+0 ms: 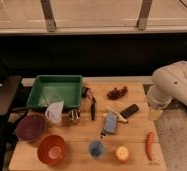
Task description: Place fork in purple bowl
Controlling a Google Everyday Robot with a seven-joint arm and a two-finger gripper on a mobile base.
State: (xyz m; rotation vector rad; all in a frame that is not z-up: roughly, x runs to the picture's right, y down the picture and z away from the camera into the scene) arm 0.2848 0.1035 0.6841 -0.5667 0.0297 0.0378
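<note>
At the right edge of the wooden table [136, 131], the white arm [173, 86] is folded at its elbow with the gripper [155, 113] tucked low beneath it, and I cannot tell how wide it stands. Well apart from it, the fork [102, 133], a thin dark-grey stick, lies just beside the blue pad [111, 122] near the table's middle. Off to the left sits the purple bowl [31, 127], round and dull maroon.

Wooden surface [77, 137]: green tray [54, 90] back left, w/ white jug [54, 112] & small metal cup [74, 115] just in front. Black-handled utensil [92, 107], black block [130, 110] & blue pad [110, 123] mid. Front row, L to R: orange bowl [52, 149], blue cup [96, 148], yellow fruit [121, 153].
</note>
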